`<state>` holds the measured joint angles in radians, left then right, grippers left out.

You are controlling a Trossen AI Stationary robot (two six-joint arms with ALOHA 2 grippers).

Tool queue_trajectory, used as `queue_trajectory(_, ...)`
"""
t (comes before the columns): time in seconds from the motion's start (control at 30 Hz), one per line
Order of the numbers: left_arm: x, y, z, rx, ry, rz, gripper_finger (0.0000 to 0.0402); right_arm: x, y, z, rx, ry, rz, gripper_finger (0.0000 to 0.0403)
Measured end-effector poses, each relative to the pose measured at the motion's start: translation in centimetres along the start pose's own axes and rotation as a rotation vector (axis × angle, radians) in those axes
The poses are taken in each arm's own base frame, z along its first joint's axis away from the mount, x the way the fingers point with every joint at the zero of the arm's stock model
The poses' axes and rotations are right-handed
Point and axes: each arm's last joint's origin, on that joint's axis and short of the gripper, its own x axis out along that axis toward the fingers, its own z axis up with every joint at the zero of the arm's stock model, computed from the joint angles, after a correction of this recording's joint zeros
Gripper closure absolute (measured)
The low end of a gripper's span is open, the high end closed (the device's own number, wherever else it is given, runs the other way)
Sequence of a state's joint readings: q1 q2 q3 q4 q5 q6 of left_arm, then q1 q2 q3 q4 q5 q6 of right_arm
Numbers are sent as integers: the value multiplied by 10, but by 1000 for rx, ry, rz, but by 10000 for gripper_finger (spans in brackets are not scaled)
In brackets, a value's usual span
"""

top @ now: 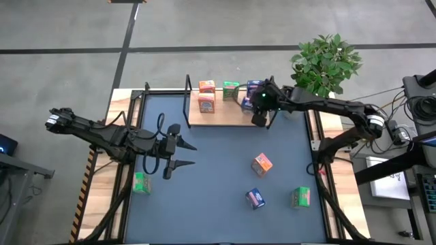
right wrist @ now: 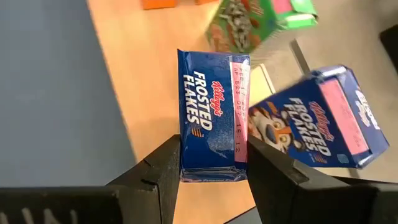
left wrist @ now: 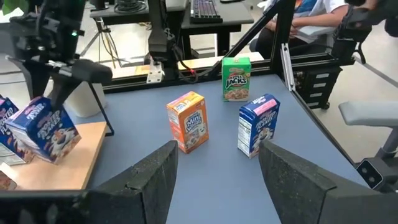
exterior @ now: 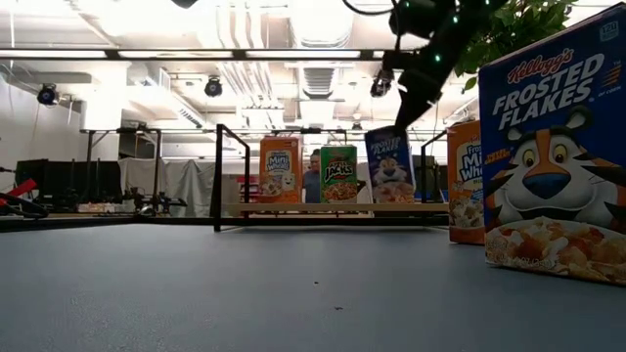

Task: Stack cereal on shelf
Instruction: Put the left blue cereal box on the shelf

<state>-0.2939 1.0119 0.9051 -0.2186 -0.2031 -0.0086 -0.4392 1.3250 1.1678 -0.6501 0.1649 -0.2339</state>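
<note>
High view, read from the left: a green cereal box [top: 141,182] stands on the dark mat near its left edge, at about 8 o'clock of the worktop [top: 218,170]. Just to its upper right, the left gripper [top: 184,154] hangs over the mat at about 9 o'clock, its fingers [left wrist: 152,177] part open and holding nothing; in the left wrist view they frame the loose boxes farther off.

At 12 o'clock lies the shelf [top: 228,116], a light-wood board with black posts. On it, from the left, are two orange boxes [top: 206,95], then a green box [top: 230,90], then a blue box [top: 253,87]. The right gripper [top: 259,116] reaches in from 2 o'clock over the shelf's right end, and its fingers [right wrist: 155,171] clamp a second blue Frosted Flakes box [right wrist: 211,115] by its two broad faces. In the low view this held blue box is tilted at the shelf's right end, though whether it touches the board cannot be told.

Down on the mat, between 4 and 5 o'clock, three boxes stand apart: an orange box [top: 261,164], a blue box on the mat [top: 255,198] below it, and a green box on the mat [top: 301,197] at the far right.
</note>
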Motion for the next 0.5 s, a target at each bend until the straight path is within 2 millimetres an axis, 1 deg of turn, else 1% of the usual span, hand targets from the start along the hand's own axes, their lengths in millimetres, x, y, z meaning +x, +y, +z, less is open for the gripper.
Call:
queue_trajectory(0.1,0,1,0,2,-1,10,193,4,-6,-7,22,-4,2,253)
queue_trajectory(0.23,0,2,0,6,-2,61,193,10,-6,-12,15,3,2,252)
queue_trajectory(0.37,0,3,0,25,-1,80,193,16,-5,-14,7,2,-2,252)
queue_trajectory(0.5,0,3,0,29,-1,80,193,16,-6,-13,9,-4,-12,249)
